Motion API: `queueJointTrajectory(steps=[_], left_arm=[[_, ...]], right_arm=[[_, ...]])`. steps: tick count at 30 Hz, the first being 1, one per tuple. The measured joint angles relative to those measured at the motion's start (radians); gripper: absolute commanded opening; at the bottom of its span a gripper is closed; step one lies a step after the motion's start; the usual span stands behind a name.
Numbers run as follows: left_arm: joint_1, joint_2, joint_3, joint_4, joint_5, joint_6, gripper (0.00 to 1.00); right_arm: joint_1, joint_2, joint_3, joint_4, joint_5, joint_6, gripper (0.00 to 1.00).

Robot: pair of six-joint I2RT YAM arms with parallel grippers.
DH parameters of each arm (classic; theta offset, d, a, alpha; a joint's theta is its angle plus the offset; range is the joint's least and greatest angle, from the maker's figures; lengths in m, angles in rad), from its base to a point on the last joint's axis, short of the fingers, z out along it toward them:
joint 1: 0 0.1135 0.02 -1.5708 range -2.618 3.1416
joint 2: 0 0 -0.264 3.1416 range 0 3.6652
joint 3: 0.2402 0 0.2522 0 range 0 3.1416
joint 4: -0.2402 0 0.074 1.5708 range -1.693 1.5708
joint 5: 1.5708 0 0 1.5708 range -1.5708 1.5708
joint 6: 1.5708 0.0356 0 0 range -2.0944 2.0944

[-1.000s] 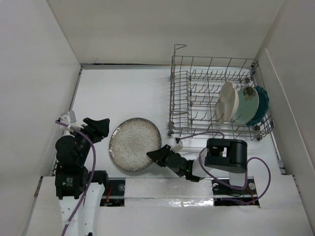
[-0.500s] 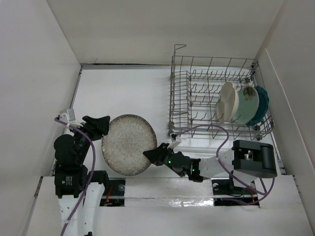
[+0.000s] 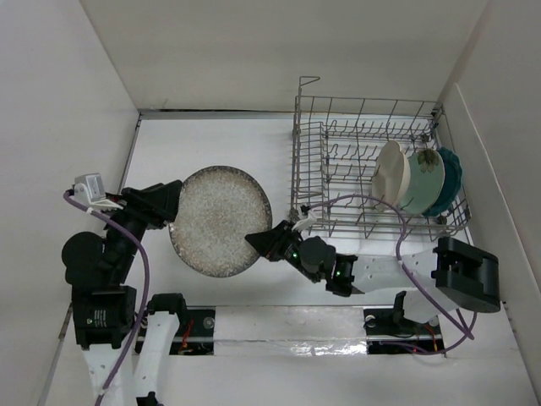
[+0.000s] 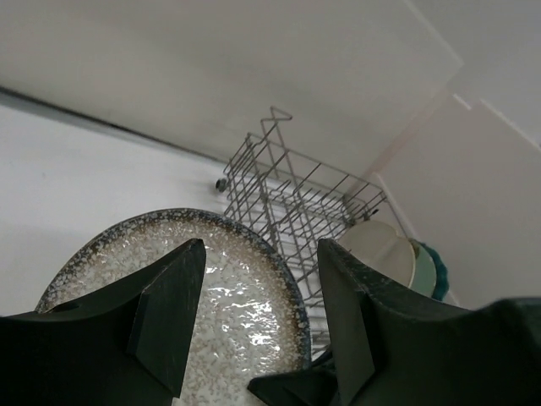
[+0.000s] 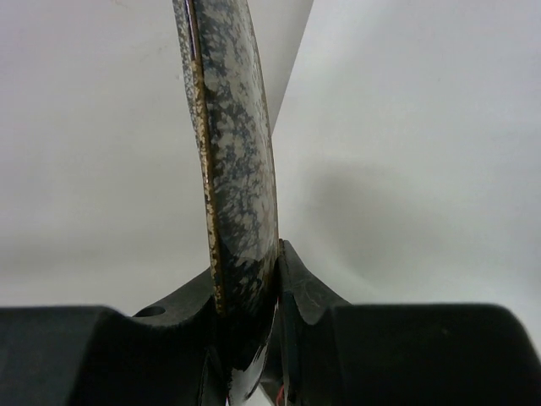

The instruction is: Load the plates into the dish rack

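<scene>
The large speckled grey-beige plate (image 3: 218, 220) is held off the table, tilted. My right gripper (image 3: 260, 244) is shut on its near right rim, and the rim shows edge-on between the fingers in the right wrist view (image 5: 237, 169). My left gripper (image 3: 161, 205) is open at the plate's left rim; the plate (image 4: 228, 304) shows beyond its spread fingers (image 4: 169, 313). The grey wire dish rack (image 3: 338, 161) stands at the back right. It holds the cream plate (image 3: 390, 176), the mint plate (image 3: 423, 179) and the teal plate (image 3: 450, 179) upright at its right end.
White walls close in the table on the left, back and right. The rack's raised handle (image 3: 306, 85) is at its back left corner. Purple cables loop over both arms. The rack's left rows of tines (image 4: 287, 203) hold nothing.
The speckled plate has risen off the table and moved toward the back, in my right gripper. My left arm has lifted and followed its left rim, still open.
</scene>
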Motion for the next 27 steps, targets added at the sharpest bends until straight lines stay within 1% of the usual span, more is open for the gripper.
queueJointTrajectory(steps=[5,7,10,14,19,22,25,27], left_arm=[[0.000,0.007,0.137,0.003,-0.002,0.001,0.53],[0.000,0.001,0.157,0.012,-0.002,0.003,0.53],[0.000,-0.005,0.148,0.013,-0.001,0.006,0.53],[0.000,-0.014,0.077,0.014,0.003,0.012,0.53],[0.000,-0.025,-0.060,0.027,0.032,0.013,0.53],[0.000,-0.025,-0.139,0.033,0.055,0.013,0.52],[0.000,-0.022,-0.182,0.041,0.076,0.016,0.52],[0.000,-0.019,-0.198,0.052,0.084,0.021,0.52]], right_arm=[[-0.076,-0.039,0.045,-0.082,-0.031,-0.019,0.00],[-0.121,-0.072,0.070,-0.121,-0.038,-0.037,0.00],[-0.190,-0.131,0.096,-0.174,-0.058,-0.067,0.00],[-0.317,-0.240,0.108,-0.232,-0.086,-0.095,0.00],[-0.552,-0.383,0.132,-0.338,-0.131,-0.128,0.00],[-0.699,-0.445,0.180,-0.451,-0.153,-0.174,0.00],[-0.866,-0.479,0.264,-0.595,-0.207,-0.237,0.00],[-0.951,-0.488,0.317,-0.671,-0.237,-0.282,0.00]])
